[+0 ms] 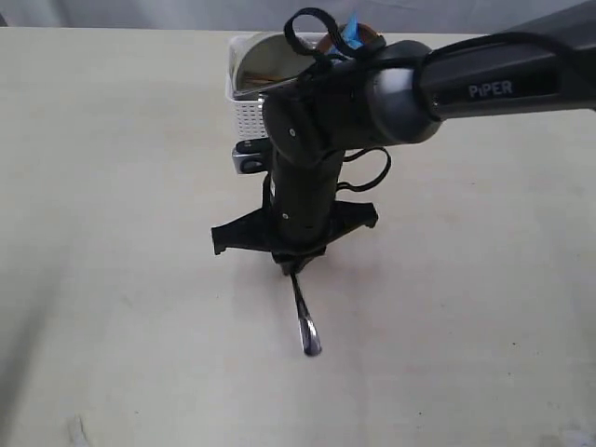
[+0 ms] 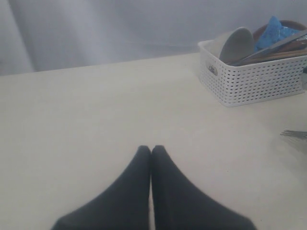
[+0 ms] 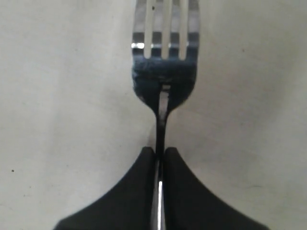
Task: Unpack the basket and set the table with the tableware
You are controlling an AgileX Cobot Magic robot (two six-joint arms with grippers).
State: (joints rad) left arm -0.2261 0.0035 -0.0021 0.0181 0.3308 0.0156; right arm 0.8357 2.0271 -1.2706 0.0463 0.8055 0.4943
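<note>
Your right tool (image 3: 159,152) is clenched on the neck of the fork (image 3: 164,72). The tines run off the frame edge in the wrist view and the handle is hidden between the fingers, and in the exterior view your arm covers the grip itself, so only one steel end of the fork shows low over the bench (image 1: 121,233). Your left tool (image 2: 151,149) is pressed closed on nothing above bare bench, and the basket (image 2: 249,84) stands well apart from both tools, mostly hidden behind your arm, its contents hard to make out.
</note>
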